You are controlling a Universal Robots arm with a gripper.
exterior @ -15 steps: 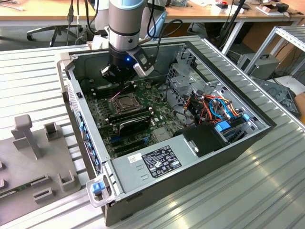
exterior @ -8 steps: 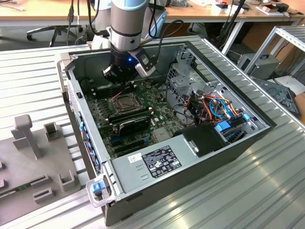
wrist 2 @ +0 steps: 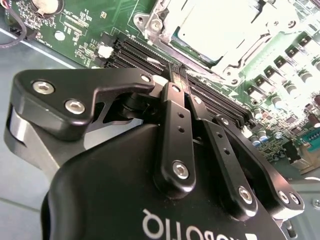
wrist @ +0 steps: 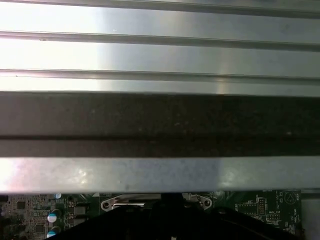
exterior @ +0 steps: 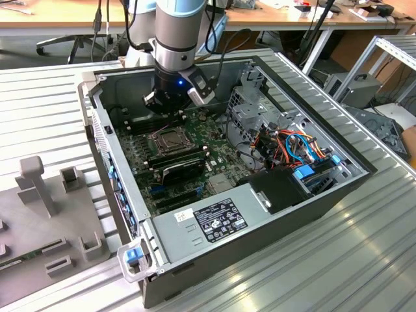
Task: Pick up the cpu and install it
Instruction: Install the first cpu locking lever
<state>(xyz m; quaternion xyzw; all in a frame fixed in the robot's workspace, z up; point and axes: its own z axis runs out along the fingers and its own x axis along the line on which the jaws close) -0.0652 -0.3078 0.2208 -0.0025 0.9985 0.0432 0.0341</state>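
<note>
The black two-fingered tool (wrist 2: 176,70) hangs inside the open grey metal computer case (exterior: 305,208), just beside the silver metal-framed square socket (exterior: 170,138) on the green motherboard (exterior: 140,170), on the side nearer the case's rear wall. In the second wrist view its fingers (wrist 2: 170,107) are drawn together with no gap between the tips and nothing gripped.

The cpu (wrist 2: 215,25), a thin flat square chip with a pale dull face, seems already to lie inside the socket frame, flat and face up. Being square, it has no long axis; its edges run parallel to the frame. Placement therefore looks done. Whether the frame is clamped down cannot be told.
</note>
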